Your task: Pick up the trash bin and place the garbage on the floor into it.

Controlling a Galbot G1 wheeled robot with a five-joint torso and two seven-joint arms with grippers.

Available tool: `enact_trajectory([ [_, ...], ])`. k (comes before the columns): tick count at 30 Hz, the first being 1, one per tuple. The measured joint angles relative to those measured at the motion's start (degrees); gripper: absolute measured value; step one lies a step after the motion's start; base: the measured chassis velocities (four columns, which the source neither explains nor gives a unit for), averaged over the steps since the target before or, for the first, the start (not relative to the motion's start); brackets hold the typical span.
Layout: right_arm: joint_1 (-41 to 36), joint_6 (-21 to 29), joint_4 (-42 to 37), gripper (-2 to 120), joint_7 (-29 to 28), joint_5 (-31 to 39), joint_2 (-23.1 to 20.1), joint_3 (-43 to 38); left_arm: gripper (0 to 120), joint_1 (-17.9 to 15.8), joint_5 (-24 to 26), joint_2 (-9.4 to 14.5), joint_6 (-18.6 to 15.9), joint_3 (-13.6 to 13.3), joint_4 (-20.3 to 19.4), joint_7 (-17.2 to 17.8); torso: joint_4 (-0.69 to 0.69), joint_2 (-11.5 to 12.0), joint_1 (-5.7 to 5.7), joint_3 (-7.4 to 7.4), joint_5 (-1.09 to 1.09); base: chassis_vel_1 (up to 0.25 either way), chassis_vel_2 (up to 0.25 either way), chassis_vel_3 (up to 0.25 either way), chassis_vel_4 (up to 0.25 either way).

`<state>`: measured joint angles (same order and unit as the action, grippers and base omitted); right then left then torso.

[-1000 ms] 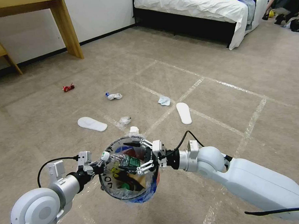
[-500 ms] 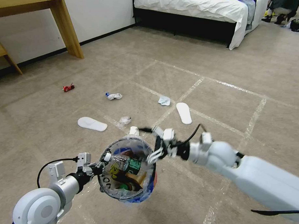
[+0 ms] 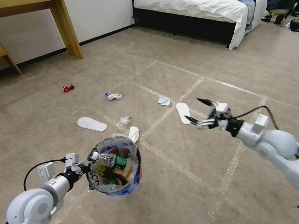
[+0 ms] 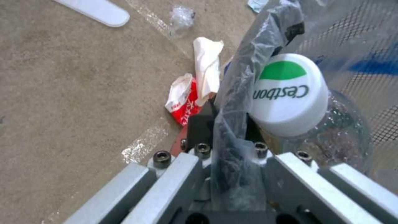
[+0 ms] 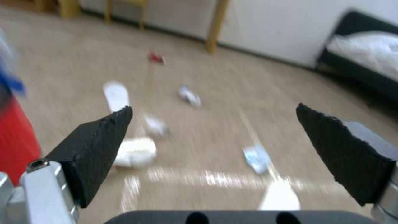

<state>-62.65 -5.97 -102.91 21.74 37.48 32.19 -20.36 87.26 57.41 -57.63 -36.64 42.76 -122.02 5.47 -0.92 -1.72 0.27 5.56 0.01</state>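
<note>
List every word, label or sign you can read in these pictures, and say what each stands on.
"C'estbon": on the white-and-green round cap of the clear plastic bottle lying in the red trash bin with the clear bag liner, which the left pincer holds by the rim.
Black letters on the bin liner, head view: unreadable.
Red print on the red-and-white crumpled carton: unreadable.
Green bottle label: too small.

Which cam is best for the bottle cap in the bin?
Left wrist view: the bottle cap is close up, logo readable, behind the bag of the trash bin. Head view shows it as a small white spot. Right wrist view shows just the bin's red wall.
</note>
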Motion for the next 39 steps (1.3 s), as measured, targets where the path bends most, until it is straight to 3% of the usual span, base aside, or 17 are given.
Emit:
enact_trajectory([
  [6, -5.31, 0.48, 3.24, 100, -1.10, -5.04, 2.34, -3.07, 1, 0.77, -0.22, -0.10, -0.06, -0.08, -2.46, 0.07, -0.01, -0.01, 0.00, 0.00, 0.03, 0.000, 0.000, 0.000, 0.000],
  [16, -9.73, 0.38, 6.89, 100, -2.11, -11.35, 6.73, -5.20, 1, 1.28, -2.29, -0.32, -0.14, -0.35, -1.79, -0.70, 0.00, 0.00, 0.00, 0.00, -0.02, 0.000, 0.000, 0.000, 0.000],
  [21, -12.72, -0.43, 9.07, 100, -1.63, -16.15, 10.35, -7.12, 1, 1.24, -2.93, -0.02, -0.62, 0.73, -1.51, -1.04, 0.00, 0.00, 0.00, 0.00, 0.00, 0.000, 0.000, 0.000, 0.000],
  [39, -12.50, -2.22, 9.03, 100, -0.40, -17.20, 11.82, -6.05, 1, 0.88, -1.88, -0.65, -0.11, 0.53, -0.87, -0.78, 0.00, -0.01, 0.00, 0.00, -0.01, 0.000, 0.000, 0.000, 0.000],
])
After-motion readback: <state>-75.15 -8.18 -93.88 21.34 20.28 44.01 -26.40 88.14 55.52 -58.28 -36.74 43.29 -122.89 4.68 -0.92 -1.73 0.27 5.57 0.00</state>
